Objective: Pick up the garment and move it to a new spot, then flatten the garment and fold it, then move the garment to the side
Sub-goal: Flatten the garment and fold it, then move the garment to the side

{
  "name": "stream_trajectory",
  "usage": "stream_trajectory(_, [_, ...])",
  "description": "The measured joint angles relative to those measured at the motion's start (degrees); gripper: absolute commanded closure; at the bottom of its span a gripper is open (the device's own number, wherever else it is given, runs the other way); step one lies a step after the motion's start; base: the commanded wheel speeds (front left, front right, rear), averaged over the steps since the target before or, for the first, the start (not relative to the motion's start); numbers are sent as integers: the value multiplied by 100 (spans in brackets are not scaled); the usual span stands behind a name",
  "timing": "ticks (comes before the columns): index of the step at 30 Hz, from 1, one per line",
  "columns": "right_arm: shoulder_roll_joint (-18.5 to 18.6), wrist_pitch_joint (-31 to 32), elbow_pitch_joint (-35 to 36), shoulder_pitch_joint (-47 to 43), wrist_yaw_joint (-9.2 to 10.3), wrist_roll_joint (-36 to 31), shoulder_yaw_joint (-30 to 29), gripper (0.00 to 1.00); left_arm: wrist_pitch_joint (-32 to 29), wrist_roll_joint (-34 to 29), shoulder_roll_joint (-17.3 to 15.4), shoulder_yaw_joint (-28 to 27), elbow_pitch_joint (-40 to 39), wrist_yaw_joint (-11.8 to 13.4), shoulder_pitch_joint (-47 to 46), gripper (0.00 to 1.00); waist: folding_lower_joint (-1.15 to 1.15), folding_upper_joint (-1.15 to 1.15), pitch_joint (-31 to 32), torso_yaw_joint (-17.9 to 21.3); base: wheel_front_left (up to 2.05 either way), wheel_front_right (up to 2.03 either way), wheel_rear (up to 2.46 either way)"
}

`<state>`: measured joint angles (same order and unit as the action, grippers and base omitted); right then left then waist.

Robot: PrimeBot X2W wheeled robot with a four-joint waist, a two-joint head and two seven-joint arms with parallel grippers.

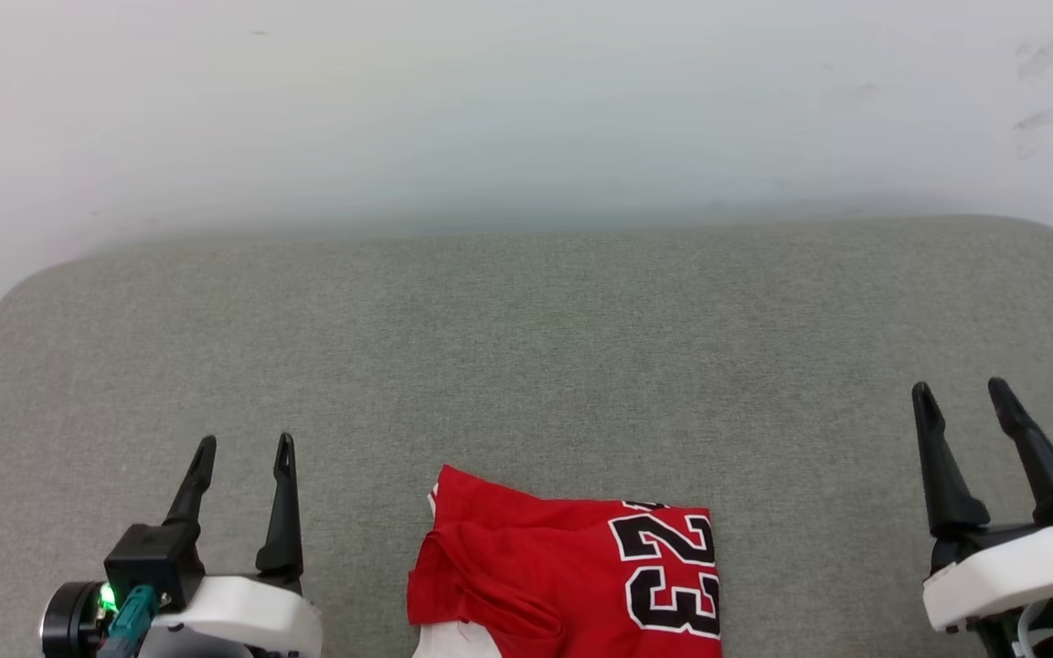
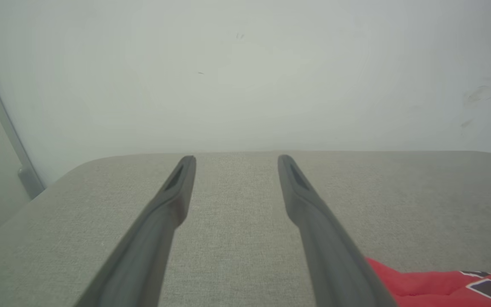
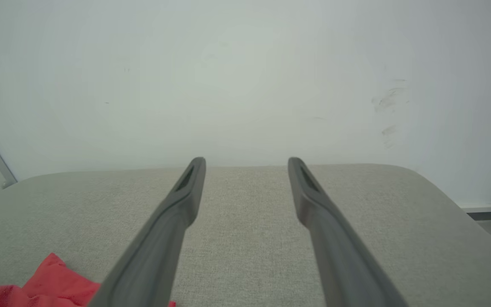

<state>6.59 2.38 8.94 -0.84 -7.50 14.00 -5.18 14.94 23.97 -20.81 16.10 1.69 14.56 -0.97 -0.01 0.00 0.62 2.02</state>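
Lying bunched on the grey padded worktop (image 1: 526, 347), the garment (image 1: 563, 567) is being flanked on both sides: the left end effector (image 1: 246, 441) is being held open and empty near its left side, the right end effector (image 1: 959, 386) open and empty farther off to its right. No pinch is being made; the loose red folds are being left untouched.
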Motion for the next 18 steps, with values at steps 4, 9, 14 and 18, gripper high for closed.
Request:
stream_trajectory(4, [-73,18,198,-233,0,-179,56,0,4,35,1,-21,63,1,166,0,0,0,55,68,0,0,0])
stream_trajectory(9, [-121,9,326,-456,0,-304,80,0,4,43,48,-121,120,-43,328,0,0,0,128,116,0,0,0])
stream_trajectory(14, [-135,-32,350,-486,0,-300,142,0,4,30,129,-196,114,-74,382,0,1,0,143,119,0,0,0])
stream_trajectory(18, [-147,-29,358,-494,0,-308,147,0,4,-11,167,-248,114,-123,388,0,1,0,132,96,0,0,0])
